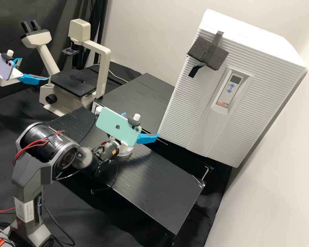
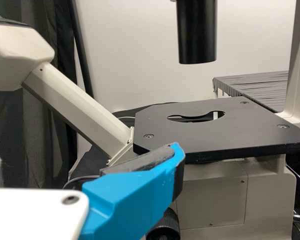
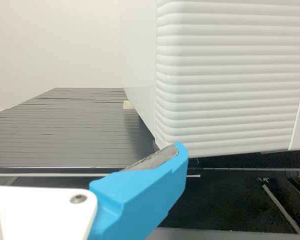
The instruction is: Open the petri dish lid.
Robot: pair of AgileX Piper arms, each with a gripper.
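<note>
High view: left gripper at 10 o'clock, open, its two blue fingers apart, lilac phone mounted on it. Right gripper near the centre, also open, fingers spread, mint green phone on top. Task thing: the petri dish, not seen in any view; can't tell if its lid is on. Cream microscope at 10 o'clock, closer in than the left gripper. White ribbed cabinet at 2 o'clock, dark foam block and black strap on its front. Left wrist view: one blue finger with a dark pad, microscope's black stage beyond it. Right wrist view: one blue finger with a grey pad, cabinet's ribbed corner beyond it
</note>
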